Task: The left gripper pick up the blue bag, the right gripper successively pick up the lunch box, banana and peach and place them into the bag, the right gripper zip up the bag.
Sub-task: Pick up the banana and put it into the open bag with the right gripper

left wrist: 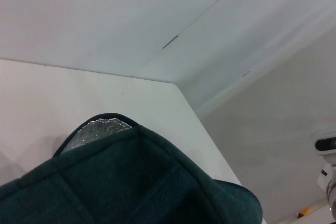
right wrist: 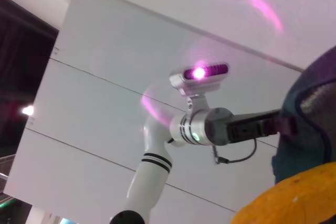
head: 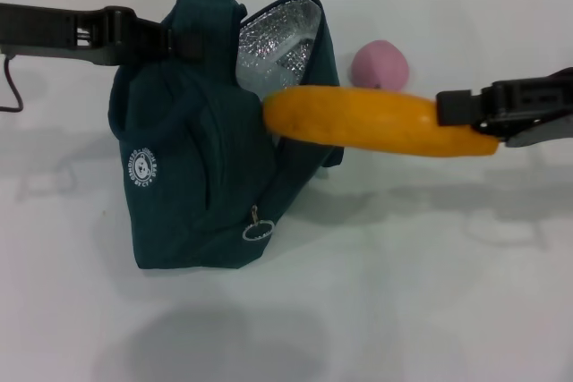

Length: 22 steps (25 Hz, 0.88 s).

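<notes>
From my head camera I see the left gripper [head: 170,40] reaching in from the left and clenched on the top edge of the blue bag [head: 201,176], holding that side up so the bag stands on the white table [head: 403,292] with its mouth gaping toward the right. The silver lining [head: 282,46] shows inside the opening, the round white logo [head: 143,170] faces me, and the zipper ring [head: 257,231] hangs low on the front.

My right gripper [head: 457,112] comes in from the right, gripping one end of the banana [head: 376,120]. The banana lies nearly level in the air, stretched out leftward from the claw; its far tip just reaches the open rim of the bag, touching or overlapping the edge. Most of its length is outside the bag.

The peach [head: 380,65] sits on the table behind the banana, to the right of the bag and apart from it.

I cannot see the lunch box in any view.

My left wrist camera shows teal fabric [left wrist: 131,182] and a sliver of lining close up. My right wrist camera shows the banana's skin [right wrist: 294,200] in one corner, the bag's edge [right wrist: 307,114] beyond it, and the left arm [right wrist: 210,127] holding the bag.
</notes>
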Each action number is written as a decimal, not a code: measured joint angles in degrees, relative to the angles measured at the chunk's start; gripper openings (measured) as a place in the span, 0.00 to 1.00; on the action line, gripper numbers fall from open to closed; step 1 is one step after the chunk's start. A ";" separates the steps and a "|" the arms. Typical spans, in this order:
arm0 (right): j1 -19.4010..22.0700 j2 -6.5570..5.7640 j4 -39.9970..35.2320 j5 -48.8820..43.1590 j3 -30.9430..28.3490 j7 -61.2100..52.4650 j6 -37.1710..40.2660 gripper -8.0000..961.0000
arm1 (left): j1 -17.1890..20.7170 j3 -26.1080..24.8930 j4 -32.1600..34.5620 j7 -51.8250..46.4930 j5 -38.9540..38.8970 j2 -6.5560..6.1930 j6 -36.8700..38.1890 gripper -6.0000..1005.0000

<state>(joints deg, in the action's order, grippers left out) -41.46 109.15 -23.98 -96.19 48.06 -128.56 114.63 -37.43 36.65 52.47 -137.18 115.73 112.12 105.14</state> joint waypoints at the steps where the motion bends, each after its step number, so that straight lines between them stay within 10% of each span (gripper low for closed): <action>1: -0.07 0.24 0.00 -0.21 0.08 0.00 -0.32 0.45 | 0.00 0.00 -0.01 0.08 0.00 -0.01 0.10 0.04; 22: -1.24 2.38 0.16 -1.81 4.56 0.33 -6.18 0.45 | 1.17 0.11 -0.09 1.03 -1.57 -0.40 0.84 0.04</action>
<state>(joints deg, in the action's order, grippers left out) -42.70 111.52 -23.82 -98.00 52.62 -128.23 108.45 -36.26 36.76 52.38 -136.14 114.16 111.72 105.98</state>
